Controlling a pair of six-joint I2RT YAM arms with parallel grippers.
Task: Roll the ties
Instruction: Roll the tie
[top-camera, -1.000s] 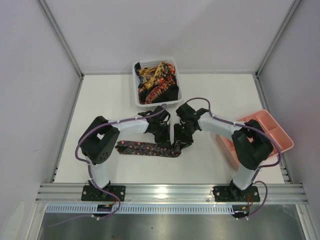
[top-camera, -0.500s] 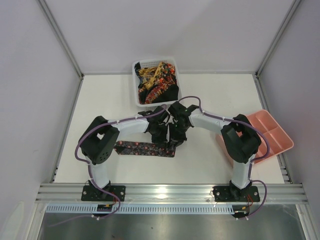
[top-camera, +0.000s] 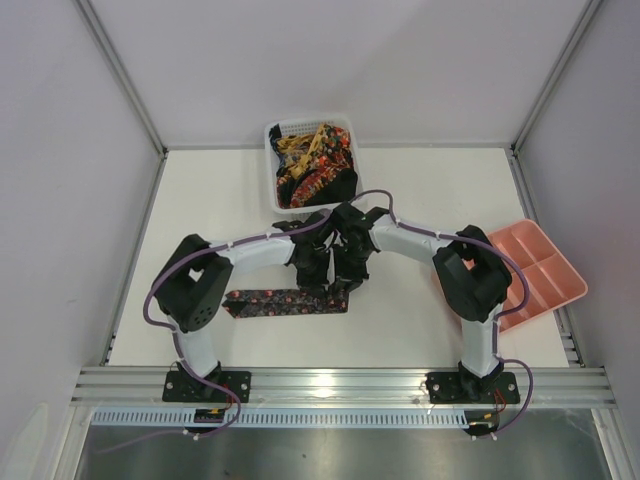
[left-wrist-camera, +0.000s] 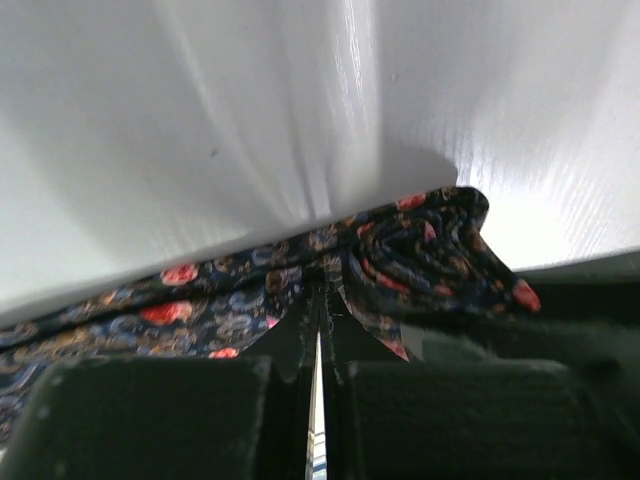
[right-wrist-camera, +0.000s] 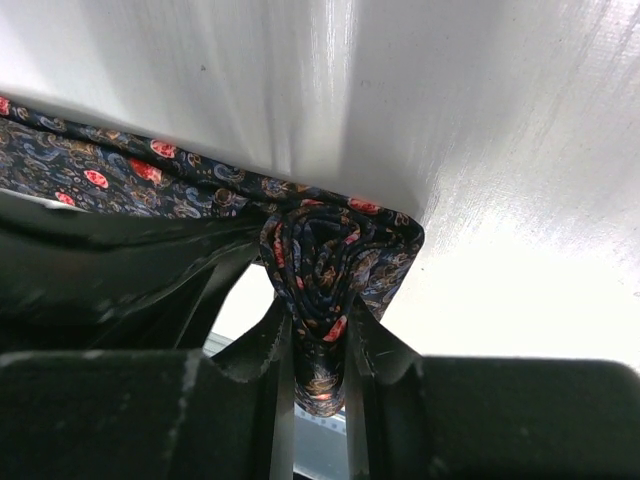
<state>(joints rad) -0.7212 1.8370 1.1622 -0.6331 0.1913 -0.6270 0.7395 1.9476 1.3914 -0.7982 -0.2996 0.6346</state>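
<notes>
The tie (top-camera: 275, 301) lies flat on the tabletop (top-camera: 420, 200), near the basket (top-camera: 274, 196). From above, both arms hide its rolled end. The right gripper (right-wrist-camera: 320, 325) has its jaws clenched on that roll. The left gripper (left-wrist-camera: 318, 305) has its jaws squeezed together at the tie's edge. I cannot tell if they pinch any cloth.

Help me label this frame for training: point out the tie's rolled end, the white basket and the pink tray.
tie (right-wrist-camera: 335, 260): right wrist view, on the rolled end.
white basket (top-camera: 272, 180): top external view, left wall.
pink tray (top-camera: 545, 262): top external view, bare compartment floor.
</notes>
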